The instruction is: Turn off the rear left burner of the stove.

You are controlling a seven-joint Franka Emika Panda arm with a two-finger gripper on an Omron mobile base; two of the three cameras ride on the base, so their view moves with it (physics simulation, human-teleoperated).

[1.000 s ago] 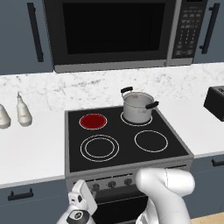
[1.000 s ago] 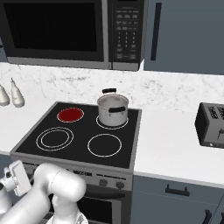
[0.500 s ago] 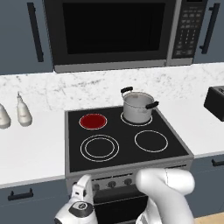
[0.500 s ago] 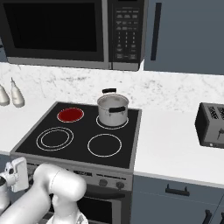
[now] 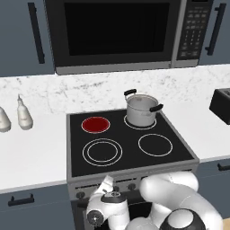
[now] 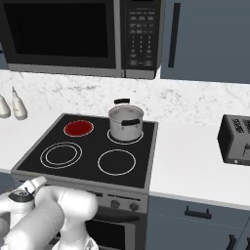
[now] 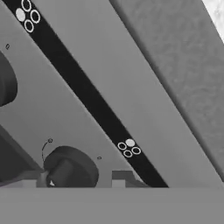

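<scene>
White marble worktop [image 5: 36, 152] with a built-in stove [image 5: 130, 148]

Two pale bottles [image 5: 18, 117] stand at its left end, a black toaster [image 6: 237, 139] at its right; a steel pot [image 5: 142, 109] sits on the stove's rear right ring, beside the glowing rear left burner [image 5: 95, 124].

No words, brands or numbers can be read. The microwave [image 6: 78, 36] has a keypad [image 6: 138, 36] on its right side, its markings too small to make out. On the stove [image 7: 87, 87], the hand view shows a black strip [image 7: 83, 87] with two clusters of four small circles, one dot filled white in each [image 7: 130, 142], above a dark knob [image 7: 70, 168].
</scene>
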